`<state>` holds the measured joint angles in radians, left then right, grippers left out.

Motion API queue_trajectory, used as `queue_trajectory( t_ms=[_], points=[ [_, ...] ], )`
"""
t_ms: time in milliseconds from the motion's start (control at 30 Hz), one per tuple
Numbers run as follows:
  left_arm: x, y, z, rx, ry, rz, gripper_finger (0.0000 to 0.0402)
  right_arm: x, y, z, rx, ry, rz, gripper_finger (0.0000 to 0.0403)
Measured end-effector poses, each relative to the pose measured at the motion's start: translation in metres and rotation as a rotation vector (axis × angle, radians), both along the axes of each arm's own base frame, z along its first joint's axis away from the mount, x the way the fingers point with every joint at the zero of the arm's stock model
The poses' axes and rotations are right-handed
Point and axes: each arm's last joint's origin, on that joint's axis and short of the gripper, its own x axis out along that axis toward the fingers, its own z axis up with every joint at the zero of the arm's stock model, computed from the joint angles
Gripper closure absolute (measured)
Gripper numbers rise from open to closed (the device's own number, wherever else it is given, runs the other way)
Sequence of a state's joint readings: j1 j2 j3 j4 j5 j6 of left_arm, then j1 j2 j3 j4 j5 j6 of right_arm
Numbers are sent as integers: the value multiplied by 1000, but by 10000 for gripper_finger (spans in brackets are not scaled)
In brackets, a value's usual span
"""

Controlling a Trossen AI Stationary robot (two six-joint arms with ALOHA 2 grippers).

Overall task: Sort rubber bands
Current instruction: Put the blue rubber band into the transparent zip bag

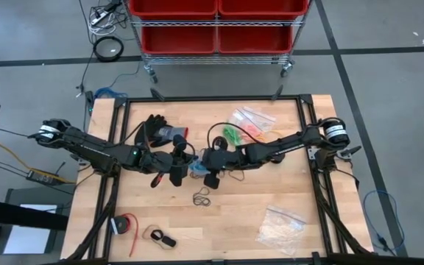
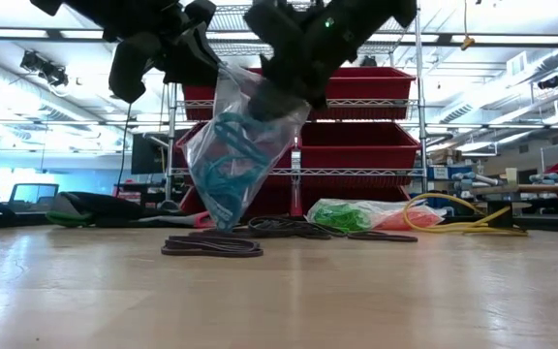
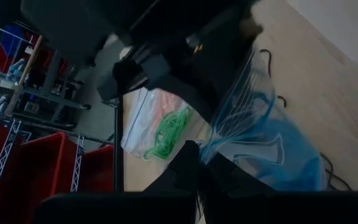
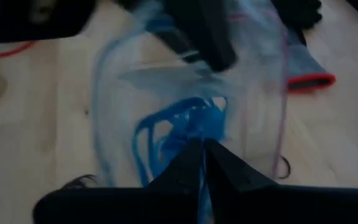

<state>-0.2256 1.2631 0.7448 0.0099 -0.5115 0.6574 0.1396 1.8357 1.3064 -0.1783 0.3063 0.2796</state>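
Overhead: left tool (image 1: 177, 171) and right tool (image 1: 210, 174) meet mid-tabletop (image 1: 271, 195), both pinching one bag (image 1: 196, 170).
Tabletop level: bag hangs tilted (mouth kept up, I'd guess); blue rubber bands (image 2: 223, 174) inside, black bands (image 2: 211, 246) lying below.
Wrists: each tool clamps the plastic.

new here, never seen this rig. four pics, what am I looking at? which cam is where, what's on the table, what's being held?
It is a robot with two dark arms working at a wooden table. One picture looks straight down, one looks level across the tabletop, and two come from cameras on the wrists.

In the middle, the left gripper and the right gripper together hold up a clear bag of blue rubber bands; both look shut on its top edge.

On the table lie loose black rubber bands, bags of green rubber bands and orange rubber bands, a black glove, and a bag of whitish pieces. Red bins stand on a shelf behind.
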Motion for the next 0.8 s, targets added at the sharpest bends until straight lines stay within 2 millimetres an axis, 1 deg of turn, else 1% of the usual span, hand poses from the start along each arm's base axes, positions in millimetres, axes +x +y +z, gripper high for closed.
queue_trajectory(
  t_ms=[233,367,467,700,800],
  points=[
    [0,0,0,0,-1,0,389,-2,9,3,-21,-6,26,328],
    [0,0,0,0,-1,0,389,-2,13,3,-16,-10,31,306],
    [0,0,0,0,-1,0,389,-3,15,3,-21,-10,31,300],
    [0,0,0,1,-1,-1,389,-3,14,3,-24,-11,26,303],
    [3,2,5,6,-50,0,389,-3,14,3,-30,-9,30,303]
  ],
)
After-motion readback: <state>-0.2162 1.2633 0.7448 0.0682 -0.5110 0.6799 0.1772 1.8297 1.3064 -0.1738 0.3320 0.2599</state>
